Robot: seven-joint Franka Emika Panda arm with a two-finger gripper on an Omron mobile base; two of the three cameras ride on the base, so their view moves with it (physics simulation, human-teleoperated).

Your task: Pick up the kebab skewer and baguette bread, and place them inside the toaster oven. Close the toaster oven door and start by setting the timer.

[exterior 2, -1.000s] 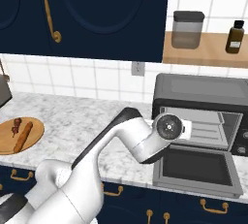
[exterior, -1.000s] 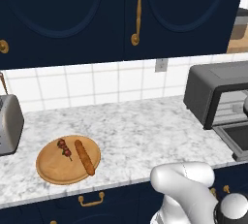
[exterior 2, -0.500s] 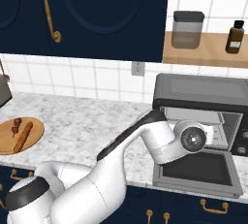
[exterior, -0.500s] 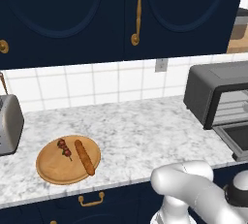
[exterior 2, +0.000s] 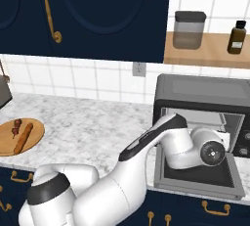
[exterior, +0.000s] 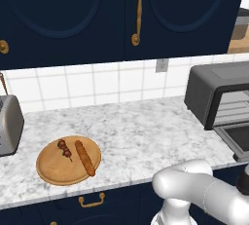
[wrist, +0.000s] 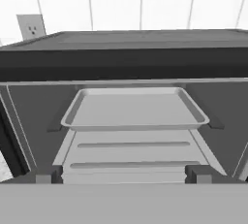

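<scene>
You have the skewer (exterior: 64, 149) and baguette (exterior: 85, 158) lying side by side on the round board (exterior: 51, 173), far left on the counter (exterior: 141, 131). The oven (exterior 2: 202, 95) stands at the right, its door (exterior 2: 229, 181) dropped open with the arm reaching over it. A tray (wrist: 135, 109) sits inside. Your fingers are spread wide, holding nothing.
</scene>
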